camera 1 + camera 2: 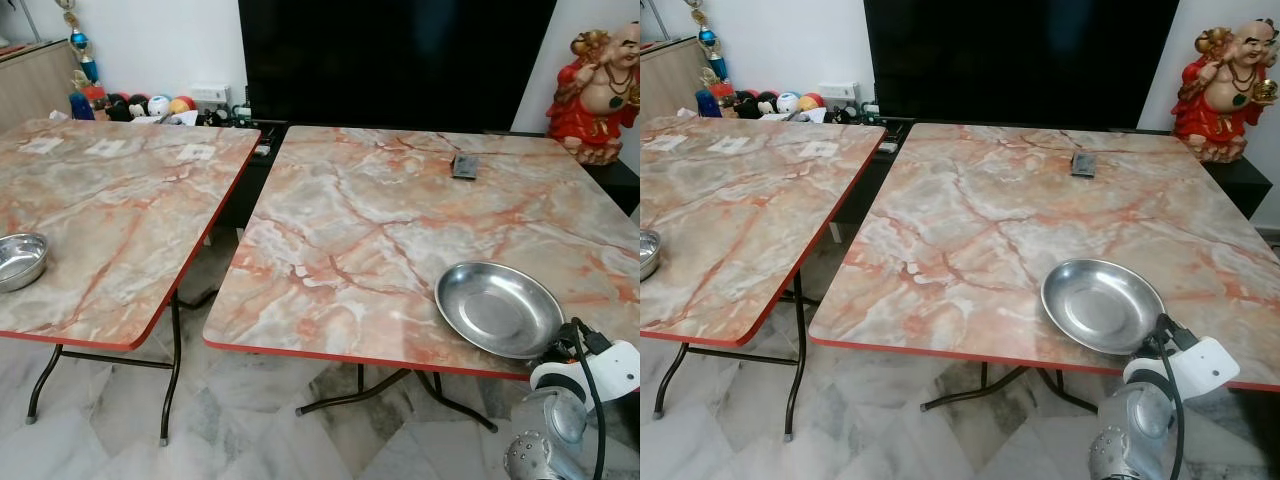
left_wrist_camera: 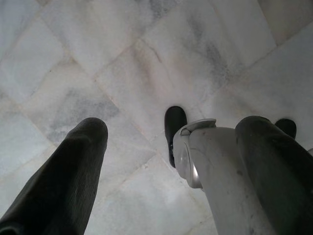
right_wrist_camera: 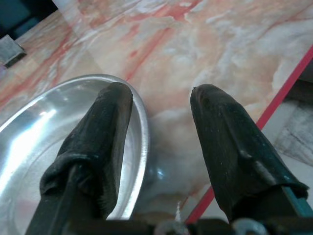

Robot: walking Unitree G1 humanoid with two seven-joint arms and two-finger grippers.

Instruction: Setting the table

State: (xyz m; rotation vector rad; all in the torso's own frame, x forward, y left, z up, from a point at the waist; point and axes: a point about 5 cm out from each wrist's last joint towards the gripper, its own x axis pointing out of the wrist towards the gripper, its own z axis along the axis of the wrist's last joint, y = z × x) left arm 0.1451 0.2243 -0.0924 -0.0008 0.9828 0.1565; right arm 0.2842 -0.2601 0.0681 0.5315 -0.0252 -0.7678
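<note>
Right table (image 1: 350,230): broad bare marble left of the steel plate (image 1: 498,308) (near-right edge); a small dark remote (image 1: 465,166) lies far.

Shiny steel plate (image 1: 499,307) near table edge (image 1: 350,355)

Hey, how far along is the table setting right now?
Early. Done: a steel plate sits near the right table's front edge, and a small bowl on the left table. In hand: nothing; the right claw is open at the plate's rim, one finger over it. Left: any other settings; the left claw hangs over the floor.
</note>
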